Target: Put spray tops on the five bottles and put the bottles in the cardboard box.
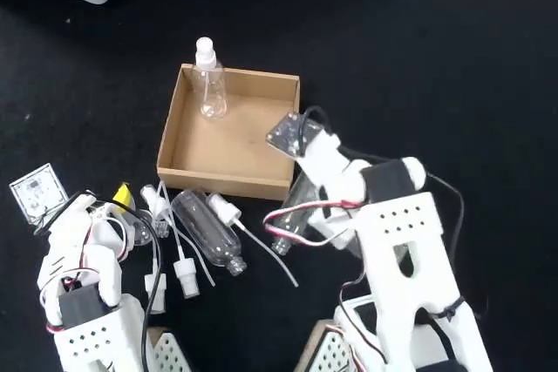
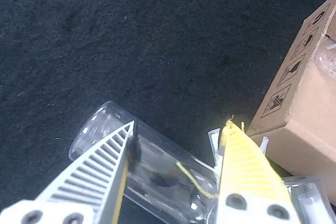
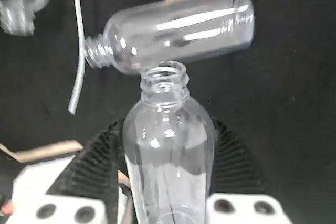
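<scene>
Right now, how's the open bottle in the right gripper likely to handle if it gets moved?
The bottle looks empty, thin clear plastic, so probably light and dentable. Its smooth round wall may slip or twist in the right gripper. Laid down, it would likely roll.

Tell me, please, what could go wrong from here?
The right gripper holds an uncapped bottle whose neck points at a loose bottle lying just ahead; advancing could send that one rolling. The cardboard box is close, and boxing the held bottle now would leave it uncapped.
</scene>
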Available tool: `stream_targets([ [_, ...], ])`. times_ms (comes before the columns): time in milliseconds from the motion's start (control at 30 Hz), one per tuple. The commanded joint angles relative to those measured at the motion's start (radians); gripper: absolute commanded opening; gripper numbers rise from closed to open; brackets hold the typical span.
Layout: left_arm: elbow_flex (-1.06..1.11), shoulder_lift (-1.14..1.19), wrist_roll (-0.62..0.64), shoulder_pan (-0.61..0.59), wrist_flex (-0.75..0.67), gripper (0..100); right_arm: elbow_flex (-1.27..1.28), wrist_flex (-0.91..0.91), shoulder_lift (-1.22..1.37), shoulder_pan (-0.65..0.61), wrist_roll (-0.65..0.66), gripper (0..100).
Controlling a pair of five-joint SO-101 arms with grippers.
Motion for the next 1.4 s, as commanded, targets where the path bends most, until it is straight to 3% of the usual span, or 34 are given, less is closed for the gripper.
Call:
stream_targets([
  [0,-0.018,-0.009,-0.006,-0.005,-0.02,25,-0.091,0.006,-0.028,-0.083,-0.127,9.9],
  [133,-0.019,-0.009,-0.006,-0.008,-0.018,25,-0.101,-0.008,-0.028,-0.123,-0.203,9.9],
  [433,-0.048,-0.008,-0.006,-0.01,0.002,24,-0.091,-0.012,-0.147,-0.137,-0.209,9.9],
  [633,-0.16,-0.008,-0.006,0.001,0.112,25,-0.008,-0.057,-0.372,-0.038,-0.21,10.0],
  [867,-0.254,-0.002,-0.006,0.004,0.146,25,0.119,-0.167,-0.41,0.032,-0.21,9.9],
  [1033,-0.306,0.0,-0.043,0.093,0.163,24,0.156,-0.201,-0.412,0.068,-0.216,9.9],
  [1367,-0.424,0.132,-0.091,0.205,0.201,24,0.228,-0.33,-0.412,0.152,-0.373,9.9],
])
